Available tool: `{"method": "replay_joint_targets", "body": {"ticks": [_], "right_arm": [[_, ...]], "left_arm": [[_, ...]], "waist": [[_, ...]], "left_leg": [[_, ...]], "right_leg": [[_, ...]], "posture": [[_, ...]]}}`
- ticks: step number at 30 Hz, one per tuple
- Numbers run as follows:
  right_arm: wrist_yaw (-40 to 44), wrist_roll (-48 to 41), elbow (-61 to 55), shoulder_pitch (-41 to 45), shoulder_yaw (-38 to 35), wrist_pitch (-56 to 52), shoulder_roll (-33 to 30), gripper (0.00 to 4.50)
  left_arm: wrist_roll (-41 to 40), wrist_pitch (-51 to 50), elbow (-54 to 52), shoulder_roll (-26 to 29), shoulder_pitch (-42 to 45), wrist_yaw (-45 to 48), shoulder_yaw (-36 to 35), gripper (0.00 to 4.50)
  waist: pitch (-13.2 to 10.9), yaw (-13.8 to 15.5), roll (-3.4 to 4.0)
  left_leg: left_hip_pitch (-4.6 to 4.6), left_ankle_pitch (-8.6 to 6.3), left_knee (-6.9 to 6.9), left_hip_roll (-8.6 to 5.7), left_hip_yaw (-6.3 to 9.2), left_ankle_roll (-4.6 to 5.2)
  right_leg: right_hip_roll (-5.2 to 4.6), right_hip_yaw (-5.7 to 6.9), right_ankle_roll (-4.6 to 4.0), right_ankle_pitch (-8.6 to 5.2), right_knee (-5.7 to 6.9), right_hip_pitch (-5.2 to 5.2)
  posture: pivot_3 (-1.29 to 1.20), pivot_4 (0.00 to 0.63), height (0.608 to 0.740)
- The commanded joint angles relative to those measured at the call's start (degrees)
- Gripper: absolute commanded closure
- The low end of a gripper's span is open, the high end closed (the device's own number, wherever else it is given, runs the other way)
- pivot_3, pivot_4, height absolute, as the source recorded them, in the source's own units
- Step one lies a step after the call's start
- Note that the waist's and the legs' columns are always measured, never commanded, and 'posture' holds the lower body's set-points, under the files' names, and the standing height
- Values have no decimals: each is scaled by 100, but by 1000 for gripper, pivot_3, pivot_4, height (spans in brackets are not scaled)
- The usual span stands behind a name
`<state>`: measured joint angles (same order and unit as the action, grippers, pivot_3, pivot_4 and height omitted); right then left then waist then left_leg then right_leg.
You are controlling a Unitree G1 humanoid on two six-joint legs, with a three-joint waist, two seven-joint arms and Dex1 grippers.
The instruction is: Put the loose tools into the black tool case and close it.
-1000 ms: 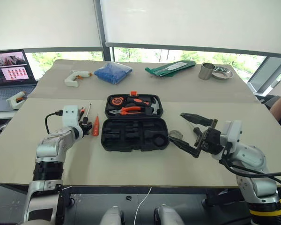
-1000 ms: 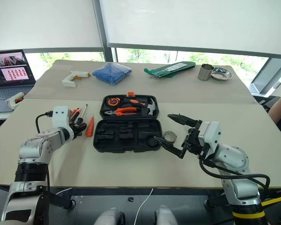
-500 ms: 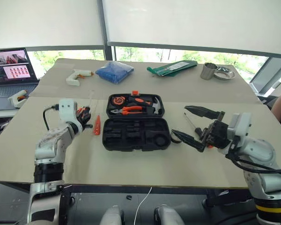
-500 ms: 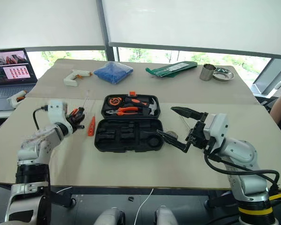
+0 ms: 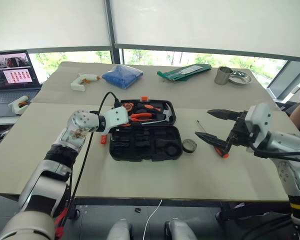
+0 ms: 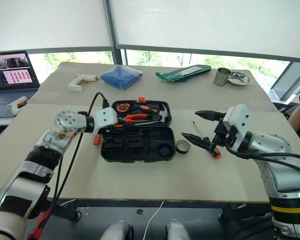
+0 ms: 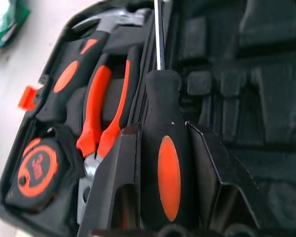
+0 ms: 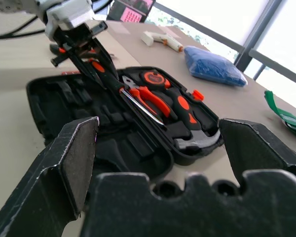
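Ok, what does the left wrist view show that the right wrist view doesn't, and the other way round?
Left wrist view: the left hand closed on a black-and-orange screwdriver at its handle, seen close, and the 3m mark on the tape measure. Right wrist view: the right hand, open, the blue bag, the white glue gun and the screwdriver's full shaft. Shared: the open black tool case, orange-handled pliers, hammer and orange latch.

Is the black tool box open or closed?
Open. The black tool case lies flat, both halves showing, with the pliers in its lid.
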<state>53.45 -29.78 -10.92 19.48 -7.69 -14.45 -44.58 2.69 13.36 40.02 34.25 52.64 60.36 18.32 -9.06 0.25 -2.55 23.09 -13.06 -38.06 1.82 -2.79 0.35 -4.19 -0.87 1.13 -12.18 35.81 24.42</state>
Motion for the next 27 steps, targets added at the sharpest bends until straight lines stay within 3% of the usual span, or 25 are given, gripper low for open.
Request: {"method": "replay_joint_targets", "body": {"ticks": [1,13,23,24,27], "right_arm": [[126,105,50,244,49,206,109,0],[377,352,256,364,162,601,365,0],[537,296,132,387,217,560,469,0],[549,279,108,375,219,533,476,0],[562,232,48,361,225,449,495,0]], "left_arm": [[197,534,650,-148,319,190,8,3597],[808,1073,1888,-596,577,-30,109,3597],[834,1232,1897,-642,527,-39,-32,3597],[765,1309,1841,-648,489,11,-75,2597],[182,1458,1428,-797,311,-5,-547,1762]], "waist": [[0,0,0],[0,37,1],[0,40,1],[0,39,1],[0,35,1]], "left_leg": [[7,-4,-6,-1,1,6],[35,-32,-90,-8,0,50],[28,-31,-95,-8,0,50],[28,-31,-95,-8,0,50],[28,-32,-93,-7,0,50]], "right_leg": [[-1,2,2,-1,-1,2],[-16,5,40,14,3,-7],[-15,2,42,17,11,-12],[-15,2,42,17,10,-11],[-15,2,42,17,9,-10]], "posture": [[0,150,740],[0,150,740],[0,150,740],[0,150,740],[0,150,740]]}}
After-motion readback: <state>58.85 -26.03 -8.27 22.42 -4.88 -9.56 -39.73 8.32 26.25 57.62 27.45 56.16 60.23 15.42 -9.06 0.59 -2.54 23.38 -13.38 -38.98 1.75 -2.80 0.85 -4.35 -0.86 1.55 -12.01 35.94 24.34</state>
